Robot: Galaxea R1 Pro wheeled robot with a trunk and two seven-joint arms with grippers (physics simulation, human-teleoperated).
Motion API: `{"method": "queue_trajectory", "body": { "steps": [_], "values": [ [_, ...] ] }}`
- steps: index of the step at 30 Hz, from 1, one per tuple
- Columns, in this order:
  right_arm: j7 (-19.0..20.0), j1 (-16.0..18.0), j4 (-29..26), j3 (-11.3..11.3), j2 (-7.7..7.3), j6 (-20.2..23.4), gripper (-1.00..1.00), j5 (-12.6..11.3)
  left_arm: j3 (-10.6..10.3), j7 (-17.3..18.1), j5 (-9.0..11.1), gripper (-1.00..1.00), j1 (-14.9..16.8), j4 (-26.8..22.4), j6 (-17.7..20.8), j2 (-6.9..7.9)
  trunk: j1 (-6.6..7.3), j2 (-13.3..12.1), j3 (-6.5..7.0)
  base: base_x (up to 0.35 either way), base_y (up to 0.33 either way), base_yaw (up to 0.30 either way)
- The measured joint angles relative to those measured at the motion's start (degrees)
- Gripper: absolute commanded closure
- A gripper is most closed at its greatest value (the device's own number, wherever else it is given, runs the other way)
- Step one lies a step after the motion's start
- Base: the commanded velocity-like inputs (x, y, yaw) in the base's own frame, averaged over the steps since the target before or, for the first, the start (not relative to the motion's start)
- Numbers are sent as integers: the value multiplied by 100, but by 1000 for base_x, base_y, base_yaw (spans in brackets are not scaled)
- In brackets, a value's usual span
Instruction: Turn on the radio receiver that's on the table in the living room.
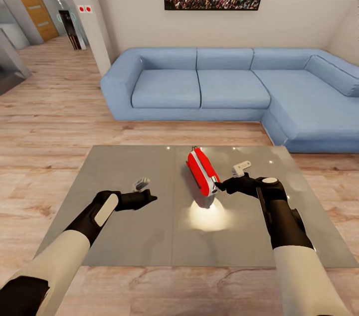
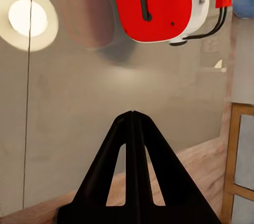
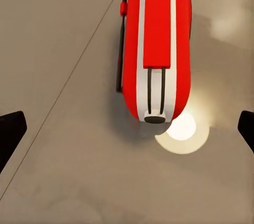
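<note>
Radio receiver [image 1: 202,171]: stood on edge mid-table [image 1: 124,226], easily toppled by a sideways nudge
Right gripper [image 1: 222,187]: spread wide, empty, just beside it
Left gripper [image 1: 149,198]: closed, empty, well left

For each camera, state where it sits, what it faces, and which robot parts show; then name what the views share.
Head view: on the head, looking down over the table, sofa beyond; both arms, left tool, right tool.
Left wrist view: facing the tabletop, shut fingers in front.
Right wrist view: above the radio receiver, open fingertips at the edges.
Shared: the radio receiver, table.
</note>
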State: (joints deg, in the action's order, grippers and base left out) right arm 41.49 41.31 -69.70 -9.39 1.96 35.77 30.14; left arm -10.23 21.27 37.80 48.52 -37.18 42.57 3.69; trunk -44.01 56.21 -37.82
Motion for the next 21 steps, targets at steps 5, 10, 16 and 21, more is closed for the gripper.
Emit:
{"method": "queue_trajectory", "body": {
  "steps": [5,10,16,21],
  "values": [
    [0,0,-17,-1,-2,2,-100,0,-125,0,0,100,0,0,-2,0,0,0,45,0,0,0],
    [6,0,-45,-2,-2,7,-100,0,-156,0,0,100,0,-4,-3,0,0,0,90,0,0,0],
    [12,0,-57,-8,-9,15,-100,5,-162,9,6,100,0,-193,16,3,0,0,144,0,0,0],
    [27,0,-64,-3,-226,21,-100,20,-170,16,9,100,0,-437,110,26,0,0,190,0,0,0]
  ]
}}
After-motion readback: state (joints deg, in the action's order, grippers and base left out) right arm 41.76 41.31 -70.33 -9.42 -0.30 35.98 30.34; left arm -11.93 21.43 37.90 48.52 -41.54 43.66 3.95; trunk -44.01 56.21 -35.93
